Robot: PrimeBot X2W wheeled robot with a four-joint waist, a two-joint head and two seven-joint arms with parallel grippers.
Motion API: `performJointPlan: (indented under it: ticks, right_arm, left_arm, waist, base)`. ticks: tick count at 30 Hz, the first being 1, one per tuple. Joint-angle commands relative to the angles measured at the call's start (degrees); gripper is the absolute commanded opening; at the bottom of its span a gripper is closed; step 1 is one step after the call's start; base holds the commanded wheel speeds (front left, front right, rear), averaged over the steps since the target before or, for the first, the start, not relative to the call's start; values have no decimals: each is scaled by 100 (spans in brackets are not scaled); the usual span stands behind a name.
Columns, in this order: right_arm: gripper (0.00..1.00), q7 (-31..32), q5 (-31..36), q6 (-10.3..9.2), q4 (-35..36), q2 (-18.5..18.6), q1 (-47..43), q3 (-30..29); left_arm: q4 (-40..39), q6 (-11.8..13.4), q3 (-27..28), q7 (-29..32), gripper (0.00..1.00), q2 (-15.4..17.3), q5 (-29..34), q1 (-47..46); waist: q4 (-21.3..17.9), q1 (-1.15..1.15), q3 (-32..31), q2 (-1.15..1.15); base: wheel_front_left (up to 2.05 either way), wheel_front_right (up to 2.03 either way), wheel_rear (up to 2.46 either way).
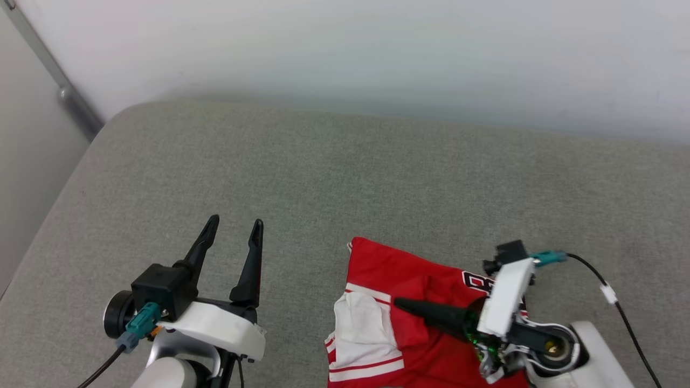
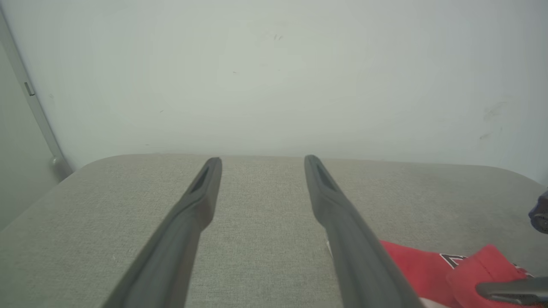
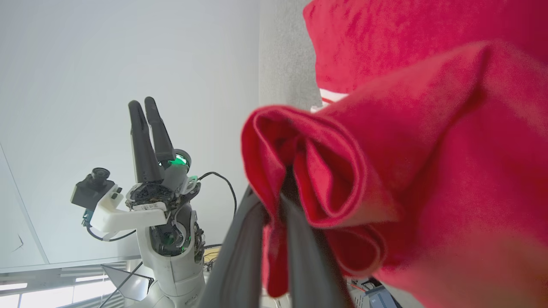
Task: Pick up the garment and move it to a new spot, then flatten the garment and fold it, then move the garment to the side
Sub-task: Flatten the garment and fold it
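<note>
- As you look down from the head view, you have two pincers over a grey cloth-covered table point(image 1: 215, 161) that stands against a pale wall point(image 1: 345, 54).
- Left pincer point(image 1: 236, 221): its two dark fingers are spread wide apart with nothing between them. They point toward the wall. Bare grey table lies under and ahead of its tips.
- Right pincer point(image 1: 401, 305): its fingers are drawn together and clamped on a fold of the garment point(image 1: 388, 264). It lies low and points sideways, toward the left pincer.
- Garment: a red shirt, bunched on the table around and beneath the right pincer. It sits off to the right of the left pincer and does not touch it.
- Gripped fold: in the right wrist view, you see red cloth rolled over both fingers point(image 3: 239, 256), and it hides their tips.
- White sleeve point(image 1: 361, 323): part of the garment, edged with red-and-white stripes. It lies just beyond the right pincer's tip, on the side nearer the left pincer.
- Black lettering point(image 1: 477, 281): outlined in white on the red cloth, right beside the right pincer's wrist. Only a fragment shows, so you cannot read it.
- Black cable point(image 1: 620, 302): it runs from a teal plug at the right pincer's wrist, away from the garment.
</note>
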State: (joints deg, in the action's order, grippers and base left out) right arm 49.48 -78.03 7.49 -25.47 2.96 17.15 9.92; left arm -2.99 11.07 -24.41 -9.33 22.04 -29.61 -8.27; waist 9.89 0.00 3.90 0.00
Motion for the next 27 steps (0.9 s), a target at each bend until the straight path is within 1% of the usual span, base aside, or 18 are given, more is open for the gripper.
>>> performJointPlan:
  ticks: [1,4,7,8,9,10,14,15,20,22,24,26,27]
  right_arm:
    - [0,-44,19,0,-35,-13,112,80]
    - [0,-387,101,0,-172,-11,307,527]
    - [0,-723,350,0,-342,-12,486,828]
    - [18,-854,436,0,-407,-10,535,884]
    - [49,-925,507,0,-467,-10,570,956]
    - [100,-967,574,0,-502,-12,610,1049]
    - [100,-978,707,0,-483,0,740,1278]
    - [100,-926,930,0,-279,140,855,1518]
    - [100,-909,1403,0,352,458,918,1939]
    - [100,-1033,1769,0,656,696,936,2072]
    - [100,-1306,2224,0,943,923,919,2120]
    - [100,-1687,2878,0,1128,1173,857,2004]
    - [100,-1846,3153,0,1190,1241,776,1903]
  left_arm:
    - [9,-6,-11,-36,100,-21,-34,-77]
    - [22,-4,-17,-61,100,-47,-22,-144]
    - [56,0,-27,-106,100,-87,-24,-175]
    - [66,9,-29,-109,100,-95,-25,-179]
    - [77,11,-26,-129,100,-102,-28,-193]
    - [100,-2,-21,-145,100,-105,-38,-209]
    - [176,-16,-4,-190,100,-115,-47,-246]
    - [205,6,-18,-179,100,-126,-53,-254]
    - [212,50,-15,-160,100,-105,-70,-193]
    - [213,67,-15,-156,100,-92,-74,-152]
    - [214,100,-6,-143,100,-80,-73,-134]
    - [212,129,11,-146,100,-62,-78,-83]
    - [205,150,19,-147,100,-58,-84,-52]
  waist:
    - [55,0,73,0]
    - [112,0,204,0]
    - [142,0,302,0]
    - [145,0,327,0]
    - [147,0,352,0]
    - [147,0,368,0]
    - [110,0,388,0]
    - [53,0,353,0]
    - [-65,0,250,0]
    - [-113,0,200,0]
    - [-157,0,151,0]
    - [-214,0,93,0]
    - [-246,0,68,0]
  base:
    - [0,0,0]
    - [0,0,0]
    - [0,0,0]
    - [0,0,0]
    - [0,0,0]
    - [0,0,0]
    - [0,0,0]
    - [0,0,0]
    - [0,0,0]
    - [0,0,0]
    - [0,0,0]
    - [0,0,0]
    - [0,0,0]
